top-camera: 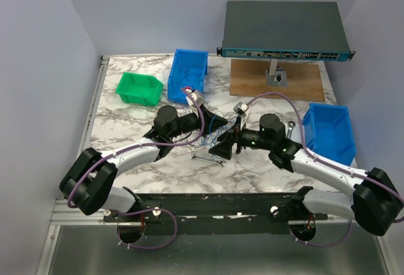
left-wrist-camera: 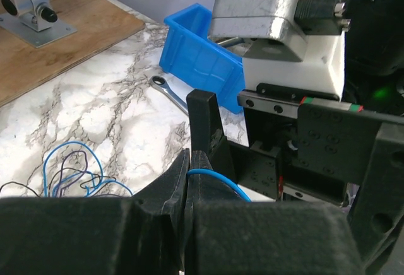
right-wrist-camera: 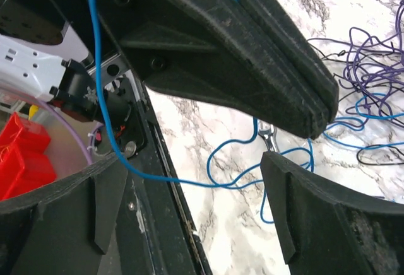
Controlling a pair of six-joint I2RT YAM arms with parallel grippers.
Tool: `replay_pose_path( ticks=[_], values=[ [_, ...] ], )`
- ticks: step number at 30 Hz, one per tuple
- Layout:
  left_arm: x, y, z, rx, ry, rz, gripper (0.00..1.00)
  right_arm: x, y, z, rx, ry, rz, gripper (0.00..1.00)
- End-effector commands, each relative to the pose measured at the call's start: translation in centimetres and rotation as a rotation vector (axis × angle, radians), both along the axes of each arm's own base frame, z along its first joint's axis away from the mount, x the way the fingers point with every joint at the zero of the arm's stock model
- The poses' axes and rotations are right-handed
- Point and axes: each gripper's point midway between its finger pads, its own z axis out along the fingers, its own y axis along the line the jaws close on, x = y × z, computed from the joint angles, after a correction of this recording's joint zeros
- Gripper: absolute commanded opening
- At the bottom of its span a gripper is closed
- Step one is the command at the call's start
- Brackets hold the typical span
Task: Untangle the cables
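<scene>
top: overhead, looking down on table [top-camera: 126, 123] | wrists: close, facing each other (both catch cables [right-wrist-camera: 93, 41])

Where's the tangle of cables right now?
In the top view, the cables lie mid-table in front of the rear blue bin, between the left gripper, shut on one blue strand, and the open right gripper.

Too thin from above to follow the cables [top-camera: 213, 123] strand by strand. Cut off at the right wrist view's right edge; partly hidden behind the left fingers [left-wrist-camera: 173, 199] in the left wrist view.
</scene>
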Motion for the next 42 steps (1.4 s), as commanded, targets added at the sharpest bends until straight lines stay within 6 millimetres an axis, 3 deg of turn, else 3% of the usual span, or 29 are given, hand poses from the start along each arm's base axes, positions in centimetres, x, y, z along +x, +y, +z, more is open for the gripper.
replay_pose_path(
  ticks=[1, 6, 12, 22, 23, 24, 26, 27, 31, 42],
  values=[
    [-0.6, -0.5, 1.8, -0.04, -0.048, -0.045, 0.0, 1.4, 1.0, 0.8, 0.059, -0.076, -0.058, 0.87],
    [-0.5, -0.5, 2.0, -0.052, -0.042, -0.041, 0.0, 2.5, 1.0, 1.5, 0.121, -0.111, -0.127, 0.56],
    [-0.5, -0.3, 2.0, -0.069, -0.036, -0.02, 0.0, 2.9, 0.7, 2.0, 0.177, -0.112, -0.176, 0.04],
    [0.4, 0.7, 1.9, -0.068, -0.038, 0.065, 0.0, 3.2, -2.4, 0.8, 0.124, -0.044, -0.34, 0.01],
    [0.3, 0.7, 2.0, -0.069, -0.041, 0.065, 0.0, 3.3, -2.7, 0.9, 0.118, -0.046, -0.358, 0.04],
    [0.3, 0.7, 2.0, -0.07, -0.042, 0.065, 0.0, 3.2, -2.9, 0.8, 0.105, -0.046, -0.364, 0.24],
    [0.2, 0.7, 2.1, -0.07, -0.046, 0.063, 0.0, 3.1, -3.2, 0.8, 0.089, -0.056, -0.363, 0.76],
    [0.3, 0.7, 2.1, -0.069, -0.045, 0.062, 0.0, 3.0, -3.3, 0.8, 0.085, -0.057, -0.361, 0.83],
    [0.2, 0.7, 2.0, -0.068, -0.045, 0.06, 0.0, 3.0, -2.9, 0.6, 0.064, -0.065, -0.337, 0.91],
    [-0.1, 0.2, 2.1, -0.07, -0.037, 0.023, 0.0, 3.6, -0.6, 0.8, 0.093, -0.096, -0.254, 0.89]
  ],
)
